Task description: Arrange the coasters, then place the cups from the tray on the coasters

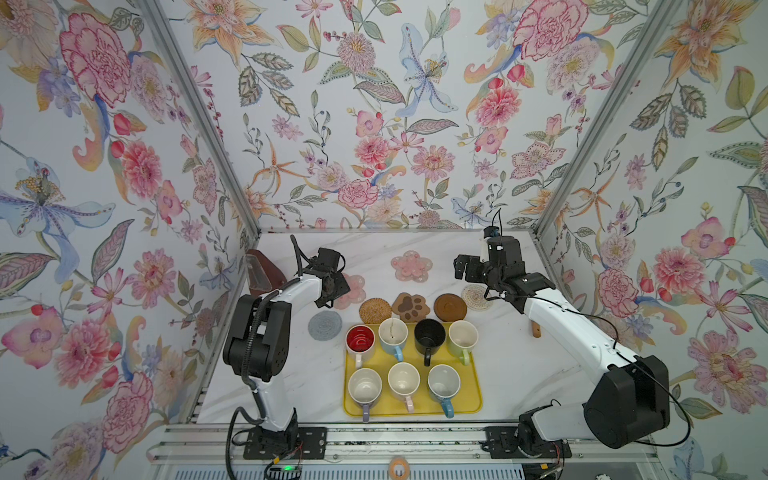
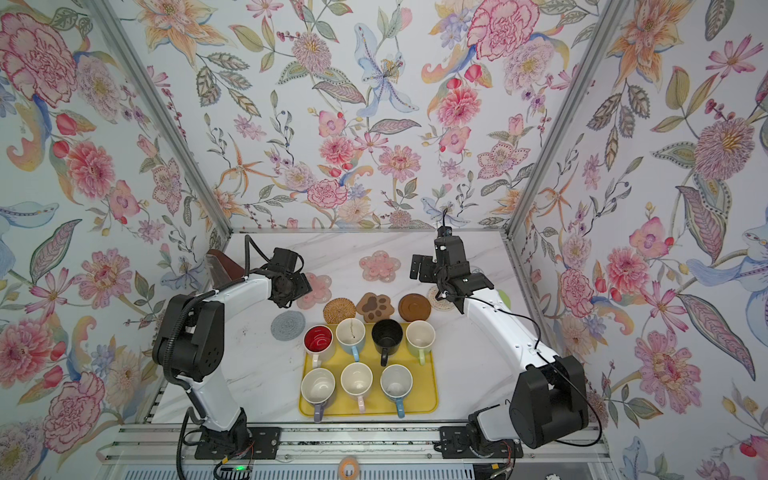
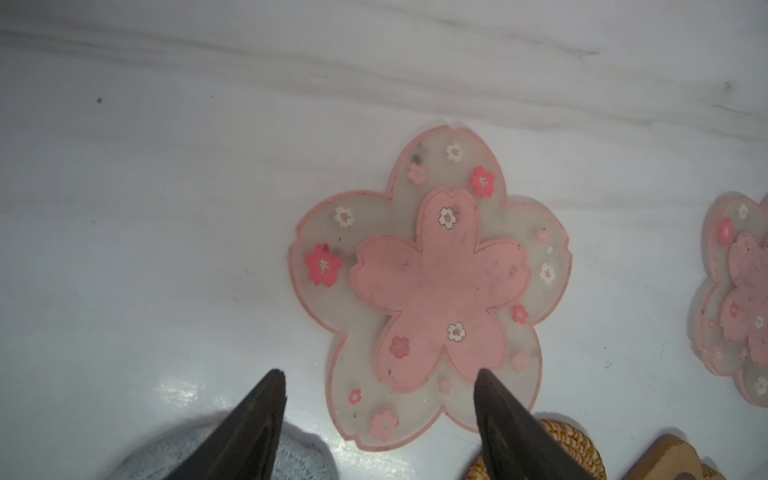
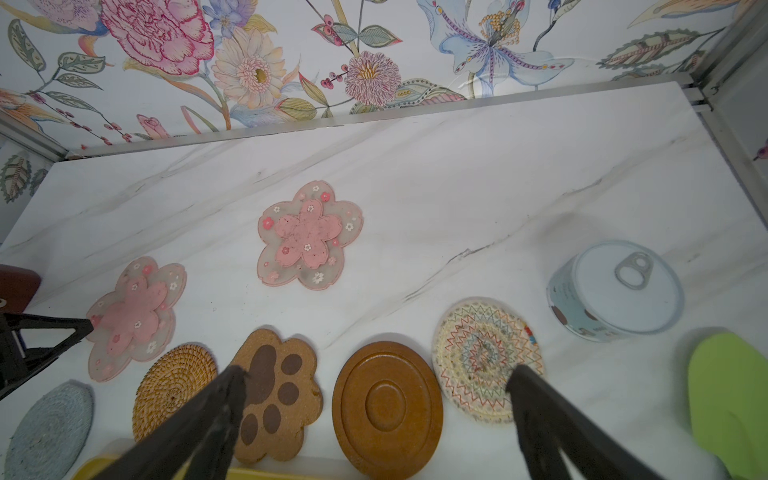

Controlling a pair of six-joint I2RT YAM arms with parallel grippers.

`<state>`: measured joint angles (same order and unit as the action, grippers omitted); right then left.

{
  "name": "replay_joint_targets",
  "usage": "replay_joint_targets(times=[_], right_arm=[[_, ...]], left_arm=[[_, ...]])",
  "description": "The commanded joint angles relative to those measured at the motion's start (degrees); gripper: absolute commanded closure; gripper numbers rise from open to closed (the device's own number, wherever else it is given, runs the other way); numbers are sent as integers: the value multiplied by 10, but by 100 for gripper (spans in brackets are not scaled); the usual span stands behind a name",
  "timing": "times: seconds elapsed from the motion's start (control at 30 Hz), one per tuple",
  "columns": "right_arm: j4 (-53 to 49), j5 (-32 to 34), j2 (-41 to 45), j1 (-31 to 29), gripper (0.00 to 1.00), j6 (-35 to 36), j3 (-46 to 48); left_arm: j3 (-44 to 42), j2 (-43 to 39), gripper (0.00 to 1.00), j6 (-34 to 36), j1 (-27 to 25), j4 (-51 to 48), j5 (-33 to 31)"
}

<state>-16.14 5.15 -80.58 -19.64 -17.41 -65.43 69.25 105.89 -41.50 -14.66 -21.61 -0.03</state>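
Seven cups stand on the yellow tray (image 1: 476, 405), among them the red-inside mug (image 1: 360, 338) and the black mug (image 1: 429, 334). Behind the tray lie the grey woven coaster (image 1: 325, 326), rattan coaster (image 1: 375, 310), paw coaster (image 1: 411, 306), dark wooden coaster (image 1: 450, 307) and pale woven coaster (image 1: 476, 296). One pink flower coaster (image 1: 411, 266) lies farther back. My left gripper (image 3: 380, 376) hovers open over the near petals of the other pink flower coaster (image 3: 432, 286), holding nothing. My right gripper (image 4: 378, 374) hangs open and empty above the wooden coaster (image 4: 386, 407).
A pale blue pull-tab can (image 4: 615, 291) and a green flat object (image 4: 727, 399) sit right of the pale woven coaster. A brown holder (image 1: 266, 270) stands at the back left by the wall. A small wooden piece (image 1: 535, 330) lies under the right arm.
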Motion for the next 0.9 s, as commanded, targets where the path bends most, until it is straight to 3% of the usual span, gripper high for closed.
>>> replay_joint_targets(times=[0.0, 0.87], right_arm=[[7, -4, 14, 6, 1, -7, 14], [11, -24, 21, 26, 1, -8, 29]], left_arm=[[21, 15, 26, -17, -14, -31, -21], [62, 78, 26, -48, -29, -48, -30]])
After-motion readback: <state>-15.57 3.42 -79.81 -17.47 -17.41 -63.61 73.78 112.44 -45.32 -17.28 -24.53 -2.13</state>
